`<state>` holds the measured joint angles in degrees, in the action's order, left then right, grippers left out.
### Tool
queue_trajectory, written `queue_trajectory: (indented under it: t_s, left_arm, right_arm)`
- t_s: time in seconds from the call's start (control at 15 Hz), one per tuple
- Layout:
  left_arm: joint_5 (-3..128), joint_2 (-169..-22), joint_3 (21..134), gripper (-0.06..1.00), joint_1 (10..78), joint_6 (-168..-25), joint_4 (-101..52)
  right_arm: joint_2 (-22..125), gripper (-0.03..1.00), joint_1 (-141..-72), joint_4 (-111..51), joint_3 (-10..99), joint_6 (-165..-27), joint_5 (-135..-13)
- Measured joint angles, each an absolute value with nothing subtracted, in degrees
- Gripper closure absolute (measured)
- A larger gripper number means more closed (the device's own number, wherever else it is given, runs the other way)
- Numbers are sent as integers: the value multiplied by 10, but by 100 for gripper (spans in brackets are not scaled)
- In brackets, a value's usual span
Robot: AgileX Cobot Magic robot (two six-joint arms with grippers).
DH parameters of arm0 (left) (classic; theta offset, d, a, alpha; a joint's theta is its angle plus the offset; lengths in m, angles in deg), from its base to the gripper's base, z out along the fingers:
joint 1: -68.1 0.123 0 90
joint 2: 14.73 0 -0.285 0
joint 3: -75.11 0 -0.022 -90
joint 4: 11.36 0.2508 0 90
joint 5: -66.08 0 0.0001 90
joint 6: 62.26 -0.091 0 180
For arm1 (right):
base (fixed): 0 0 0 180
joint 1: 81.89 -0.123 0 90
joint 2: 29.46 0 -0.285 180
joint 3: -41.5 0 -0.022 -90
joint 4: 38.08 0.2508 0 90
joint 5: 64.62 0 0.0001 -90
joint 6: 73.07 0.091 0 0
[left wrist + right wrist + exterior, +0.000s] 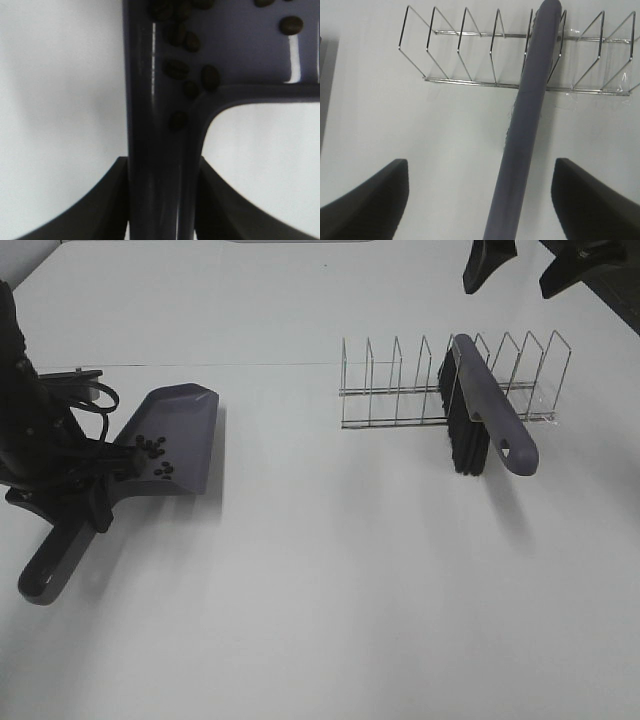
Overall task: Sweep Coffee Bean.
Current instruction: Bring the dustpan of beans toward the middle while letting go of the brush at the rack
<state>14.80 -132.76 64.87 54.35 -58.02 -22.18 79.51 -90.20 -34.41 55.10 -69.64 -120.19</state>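
The left pincer (95, 465) clamps the neck of the grey plastic dustpan (175, 435), whose tray extends beyond its fingertips with the small dark coffee beans (152, 448) inside. Well right of it, a grey-handled black-bristled brush (487, 415) stands slotted in a wire rack (400, 380); the right pincer (525, 265), jaws apart, hangs behind that.

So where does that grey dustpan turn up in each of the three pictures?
Exterior high: the dustpan lies at the left of the table, coffee beans in it, the left gripper shut on its handle.
Left wrist: it fills the middle and top, its handle between the dark jaws.
Right wrist: only a grey sliver at the picture's edge, probably the dustpan.
Shared landmark: the beans, seen in the exterior and left wrist views.
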Motion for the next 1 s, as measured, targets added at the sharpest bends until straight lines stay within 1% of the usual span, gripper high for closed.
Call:
queue_trajectory:
  t_s: [0.2,0.27,0.4,0.6,1.0]
  left_arm:
    - [173,-1338,649,61,543,-580,-229]
    - [190,-1360,657,61,543,-580,-240]
    - [194,-1389,670,61,543,-580,-242]
    - [212,-1409,676,61,543,-580,-242]
    - [238,-1410,676,61,543,-582,-238]
  right_arm:
    - [721,23,-902,-342,424,-704,-1135]
    - [683,23,-902,-339,361,-707,-1115]
    - [661,23,-902,-339,319,-707,-1101]
    - [651,23,-902,-339,301,-707,-1096]
    - [648,23,-902,-339,299,-707,-1090]
